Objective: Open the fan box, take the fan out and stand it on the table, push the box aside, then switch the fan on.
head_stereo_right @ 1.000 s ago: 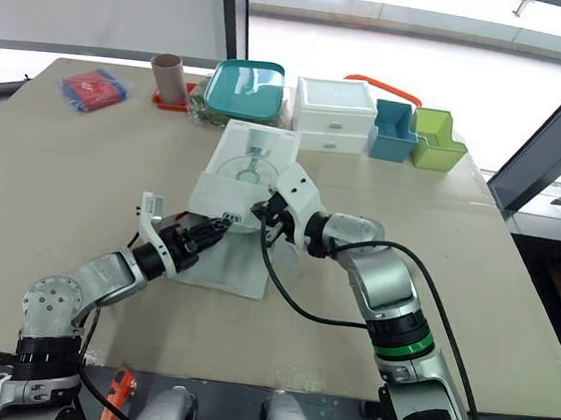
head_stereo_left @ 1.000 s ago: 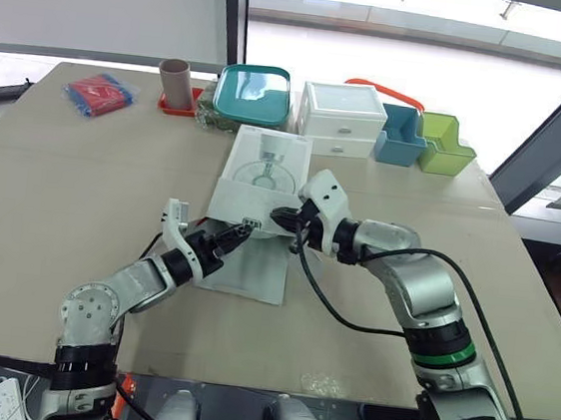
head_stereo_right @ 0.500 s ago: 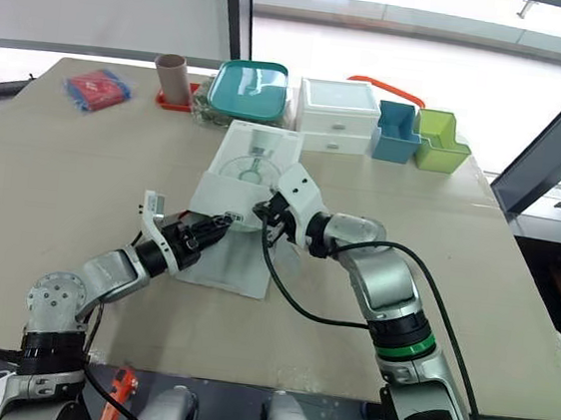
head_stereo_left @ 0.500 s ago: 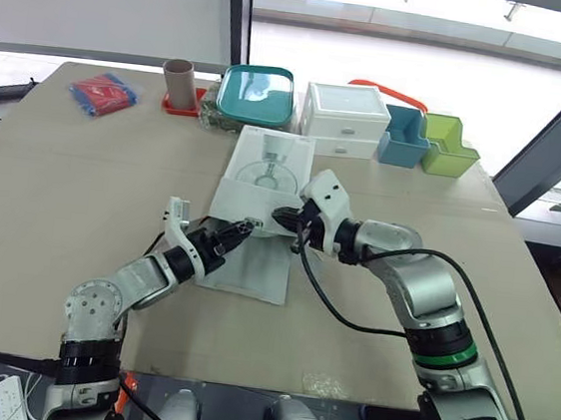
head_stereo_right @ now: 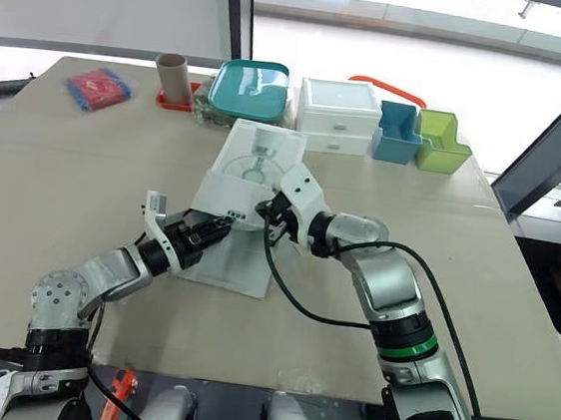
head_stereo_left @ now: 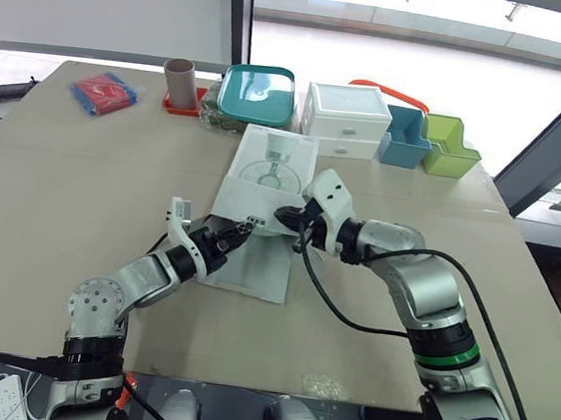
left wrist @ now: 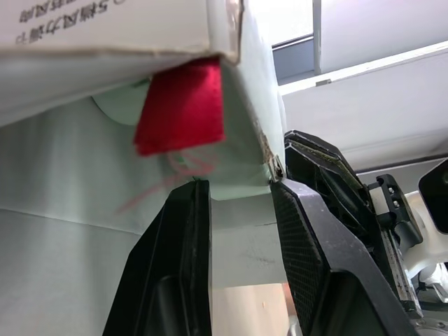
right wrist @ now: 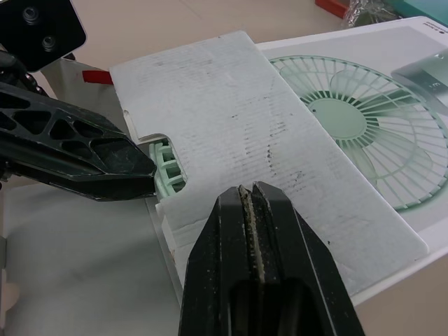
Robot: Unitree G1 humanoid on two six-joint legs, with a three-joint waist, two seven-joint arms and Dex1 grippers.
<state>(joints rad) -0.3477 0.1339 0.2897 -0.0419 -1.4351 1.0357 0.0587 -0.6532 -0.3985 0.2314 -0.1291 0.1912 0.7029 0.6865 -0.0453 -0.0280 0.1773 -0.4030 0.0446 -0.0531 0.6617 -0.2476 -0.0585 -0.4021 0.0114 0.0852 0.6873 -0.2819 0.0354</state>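
The white cardboard fan box (head_stereo_left: 269, 174) lies on the beige table (head_stereo_left: 83, 179). The middle of its near end sits at the left gripper's (head_stereo_left: 242, 230) fingertips, and its near end flap lies under the right gripper's (head_stereo_left: 282, 213) fingers. A flat white flap (head_stereo_left: 254, 267) lies on the table below both sets of fingers. Well beyond the fingertips, a teal lidded container (head_stereo_left: 256, 93), white plastic drawer unit (head_stereo_left: 345, 120), blue bin (head_stereo_left: 402, 138) and green bin (head_stereo_left: 448, 147) stand in a row, left to right.
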